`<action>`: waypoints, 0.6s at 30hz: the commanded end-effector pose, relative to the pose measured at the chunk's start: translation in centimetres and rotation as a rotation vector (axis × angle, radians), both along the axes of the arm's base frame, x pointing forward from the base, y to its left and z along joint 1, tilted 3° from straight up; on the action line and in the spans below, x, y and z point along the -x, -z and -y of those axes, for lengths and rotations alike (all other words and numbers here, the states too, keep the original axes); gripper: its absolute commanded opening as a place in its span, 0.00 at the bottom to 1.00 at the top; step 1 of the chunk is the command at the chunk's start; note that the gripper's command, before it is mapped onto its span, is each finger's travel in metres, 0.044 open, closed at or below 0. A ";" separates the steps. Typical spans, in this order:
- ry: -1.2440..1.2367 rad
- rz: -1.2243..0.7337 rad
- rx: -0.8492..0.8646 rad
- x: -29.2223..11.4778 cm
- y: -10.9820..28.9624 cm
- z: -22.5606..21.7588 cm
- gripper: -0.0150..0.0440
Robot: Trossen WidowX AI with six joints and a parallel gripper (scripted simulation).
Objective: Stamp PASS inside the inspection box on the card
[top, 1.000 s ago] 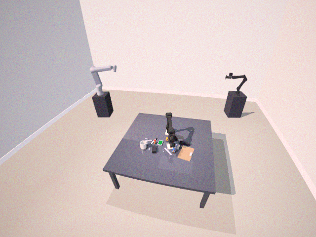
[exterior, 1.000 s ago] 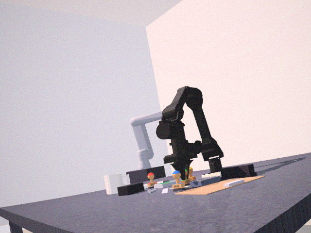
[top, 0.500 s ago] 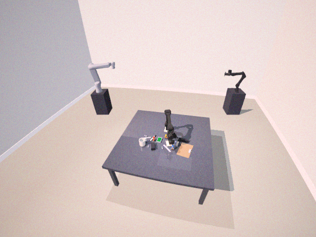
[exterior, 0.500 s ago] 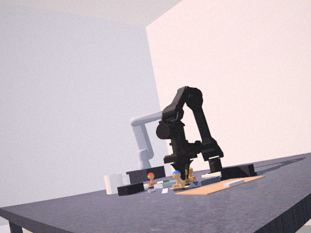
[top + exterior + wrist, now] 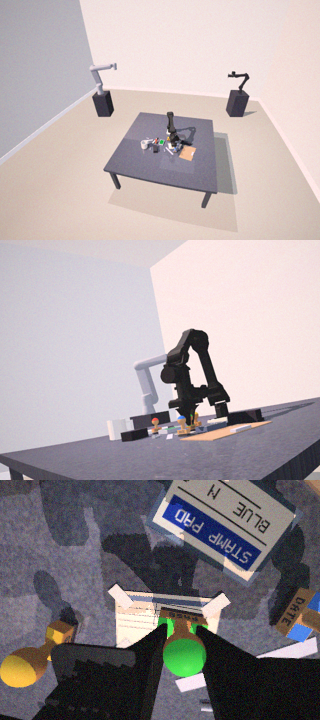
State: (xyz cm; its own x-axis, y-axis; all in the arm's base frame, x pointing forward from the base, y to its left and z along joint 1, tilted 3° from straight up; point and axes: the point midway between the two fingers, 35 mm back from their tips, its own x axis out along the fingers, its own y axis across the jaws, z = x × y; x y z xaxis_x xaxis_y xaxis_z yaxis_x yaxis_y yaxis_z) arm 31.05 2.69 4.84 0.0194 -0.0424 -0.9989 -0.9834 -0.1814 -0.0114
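Note:
My gripper (image 5: 181, 629) (image 5: 188, 417) (image 5: 172, 144) is shut on the neck of the PASS stamp (image 5: 184, 655), which has a green knob and a wooden base. In the wrist view the base sits over the far part of the white inspection card (image 5: 134, 625), which has lines and white corner tabs. I cannot tell whether the base touches the card. The blue stamp pad (image 5: 222, 525) (image 5: 211, 426) lies just beyond the card, labelled STAMP PAD. In the exterior view only a sliver of the green knob (image 5: 191, 417) shows beside the fingers.
A yellow-knobbed stamp (image 5: 22, 666) (image 5: 196, 418) lies left of the card. A blue DATE stamp (image 5: 300, 617) (image 5: 181, 425) stands to the right. A red-knobbed stamp (image 5: 155, 424), a white mug (image 5: 117, 429) (image 5: 143, 144), a black box (image 5: 134, 435), a green pad (image 5: 162, 142) and a brown sheet (image 5: 224, 432) (image 5: 187, 152) crowd the table.

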 end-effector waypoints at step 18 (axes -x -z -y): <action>-0.004 0.001 -0.002 0.0 -0.4 0.0 0.25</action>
